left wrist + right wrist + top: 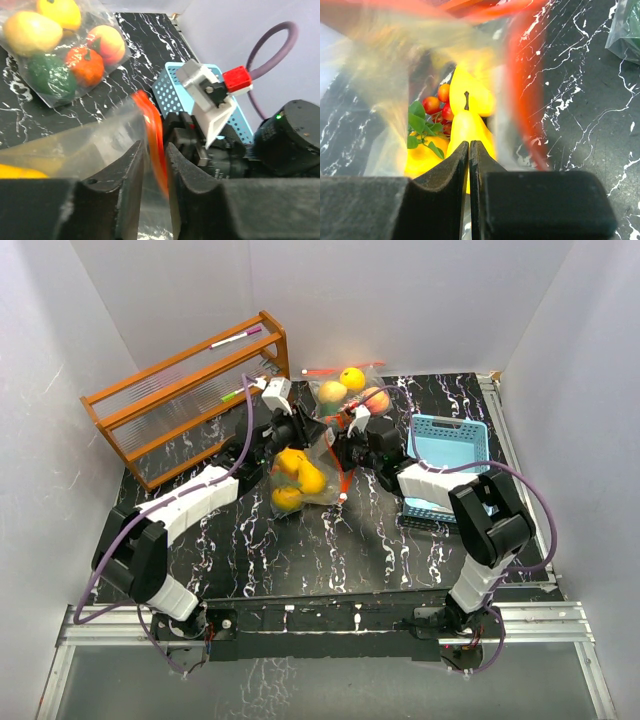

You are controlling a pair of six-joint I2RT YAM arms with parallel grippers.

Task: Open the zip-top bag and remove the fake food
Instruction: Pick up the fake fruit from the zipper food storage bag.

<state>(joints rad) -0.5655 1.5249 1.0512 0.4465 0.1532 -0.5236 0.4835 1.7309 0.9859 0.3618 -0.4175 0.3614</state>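
The zip-top bag lies mid-table, clear with a red zip strip, and holds the fake food. My left gripper is at the upper end of the bag's mouth. In the left wrist view its jaws stand a little apart, with the blurred strip and film between them. My right gripper is at the bag's right edge. Seen from the right wrist, its jaws are pressed together on the clear film at the bag's mouth. Inside show a yellow pear, cherry tomatoes and green leaves.
A second clear bag of fruit lies behind, and the left wrist view shows it too. A blue basket stands at the right. An orange wooden rack with marker pens stands at the back left. White walls enclose the table.
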